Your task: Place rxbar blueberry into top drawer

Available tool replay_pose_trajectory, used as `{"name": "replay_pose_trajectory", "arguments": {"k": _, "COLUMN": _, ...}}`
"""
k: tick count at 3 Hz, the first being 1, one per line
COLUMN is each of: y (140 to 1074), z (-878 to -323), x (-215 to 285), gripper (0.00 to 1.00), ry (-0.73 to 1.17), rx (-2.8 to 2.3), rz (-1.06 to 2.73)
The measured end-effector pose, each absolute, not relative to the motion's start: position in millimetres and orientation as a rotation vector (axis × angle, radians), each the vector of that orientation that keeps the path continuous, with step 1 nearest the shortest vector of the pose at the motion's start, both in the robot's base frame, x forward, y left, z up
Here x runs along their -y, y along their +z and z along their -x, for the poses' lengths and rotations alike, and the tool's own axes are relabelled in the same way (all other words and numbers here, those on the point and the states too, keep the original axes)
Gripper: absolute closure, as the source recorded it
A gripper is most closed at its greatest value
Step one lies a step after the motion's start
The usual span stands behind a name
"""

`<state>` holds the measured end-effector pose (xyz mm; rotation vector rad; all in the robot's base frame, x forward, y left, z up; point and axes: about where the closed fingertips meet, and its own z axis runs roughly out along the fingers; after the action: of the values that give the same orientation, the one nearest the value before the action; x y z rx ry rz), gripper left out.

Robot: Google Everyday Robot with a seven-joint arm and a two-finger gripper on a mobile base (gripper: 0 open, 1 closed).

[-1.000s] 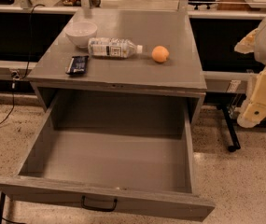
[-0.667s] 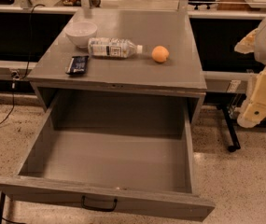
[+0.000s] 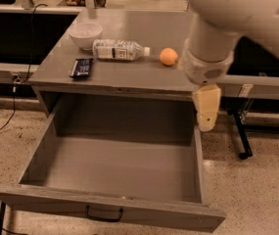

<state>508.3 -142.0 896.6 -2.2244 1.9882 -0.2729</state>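
Hanging just off the right front corner of the counter (image 3: 129,77), the pincer (image 3: 206,107) points down beside the right wall of the open drawer (image 3: 129,207). A second ago the arm was parked well off to the right, clear of the furniture. Now it has swung in and looms over that corner, so the reach has begun. I cannot tell whether the pincer is released or clenched, but nothing shows in its hold.

The snack bar (image 3: 81,67) lies flat on the counter, well apart from the pincer, far to its left as I stand and a little farther back, near the counter's front left edge. Between the two, along the back, sit an orange (image 3: 168,56), nearest the pincer, then a clear bottle (image 3: 118,49) on its side, then a white bowl (image 3: 85,35) just behind the bar.

Below and left of the pincer the drawer stands pulled fully out with a bare grey floor, its dark handle (image 3: 104,213) at the front. By my reckoning the task has barely started: the pincer must still get to the orange before any pick-up.
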Motion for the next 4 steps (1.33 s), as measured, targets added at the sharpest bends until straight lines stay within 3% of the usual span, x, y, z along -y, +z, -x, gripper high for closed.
{"name": "replay_pose_trajectory", "arguments": {"k": 1, "y": 851.8, "z": -546.2, "x": 84.8, "gripper": 0.0, "ry": -0.237, "rx": -1.661, "rz": 2.49}}
{"name": "replay_pose_trajectory", "arguments": {"k": 3, "y": 842.5, "z": -548.8, "x": 79.7, "gripper": 0.0, "ry": -0.221, "rx": -1.533, "rz": 2.584}}
{"name": "replay_pose_trajectory", "arguments": {"k": 4, "y": 859.0, "z": -559.4, "x": 65.1, "gripper": 0.0, "ry": -0.316, "rx": -1.351, "rz": 2.662}}
